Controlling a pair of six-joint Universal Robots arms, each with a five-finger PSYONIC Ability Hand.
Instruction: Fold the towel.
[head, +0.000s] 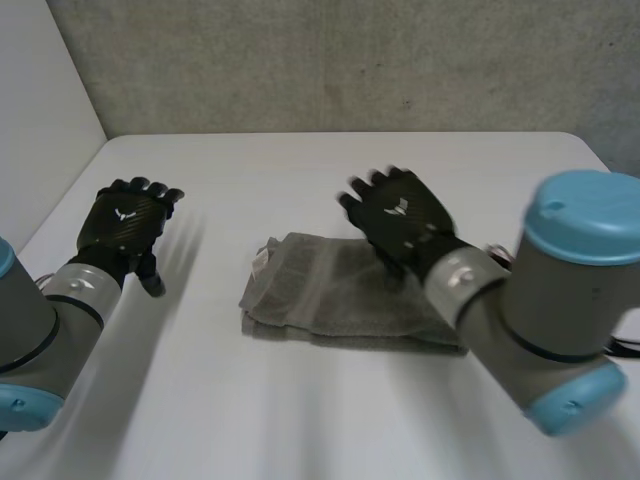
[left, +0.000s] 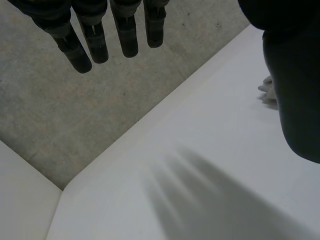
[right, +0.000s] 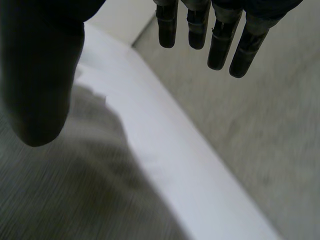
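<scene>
A grey towel (head: 330, 295) lies folded into a flat rectangle in the middle of the white table (head: 300, 170). My right hand (head: 400, 218) hovers over the towel's far right part, fingers straight and spread, holding nothing. In the right wrist view the towel (right: 65, 190) lies under the palm, with the fingers (right: 220, 40) and thumb (right: 40, 75) apart above it. My left hand (head: 128, 222) is off to the left of the towel, above bare table, open and empty. Its fingers (left: 95, 40) hang straight in the left wrist view, where a towel corner (left: 267, 92) peeks out beside the thumb.
A grey concrete wall (head: 330, 60) rises behind the table's far edge. A white panel (head: 40, 100) stands along the left side. My right arm (head: 540, 310) covers the towel's far right corner.
</scene>
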